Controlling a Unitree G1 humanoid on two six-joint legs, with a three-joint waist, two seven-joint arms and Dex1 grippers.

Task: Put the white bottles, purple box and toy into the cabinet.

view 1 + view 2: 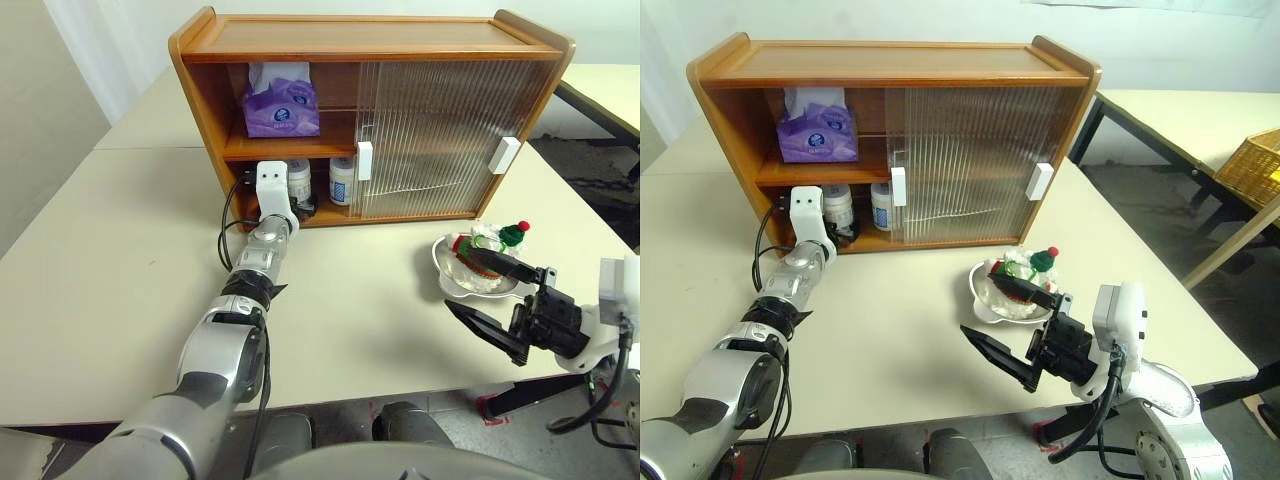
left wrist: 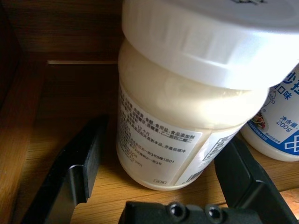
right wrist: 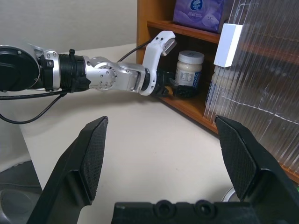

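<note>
**Inspector:** Now, the cabinet [image 1: 370,40] first. Where does it stand, and how are the doors set?

**Assistant:** It stands at the far side of the pale surface [image 1: 120,270]. Both ribbed sliding doors [image 1: 440,135] cover the right-hand part, so the left bay is open on both shelves.

**Inspector:** Contents of the open bay?

**Assistant:** The purple box [image 1: 282,100] sits on the upper shelf, white tissue standing out of its top. On the lower shelf are the two white bottles. One bottle [image 2: 182,107] is upright on the shelf board at the left hand; the second bottle [image 1: 342,181] stands just beside it, nearer the door edge and partly behind the white handle.

**Inspector:** State of the left hand?

**Assistant:** The left hand [image 2: 159,172] reaches into the lower shelf. Its two black fingers [image 2: 84,163] stand apart, one on each side of the nearer bottle, with a visible gap at the left finger. On the other side I cannot tell whether finger and bottle touch.

**Inspector:** And the toy?

**Assistant:** The toy [image 1: 490,245] lies in its shallow white dish [image 1: 445,272] on the surface, in front of the closed doors, outside the cabinet.

**Inspector:** Right hand?

**Assistant:** The right hand [image 1: 490,297] hovers above the surface by the dish, fingers spread wide, nothing between them.
</note>
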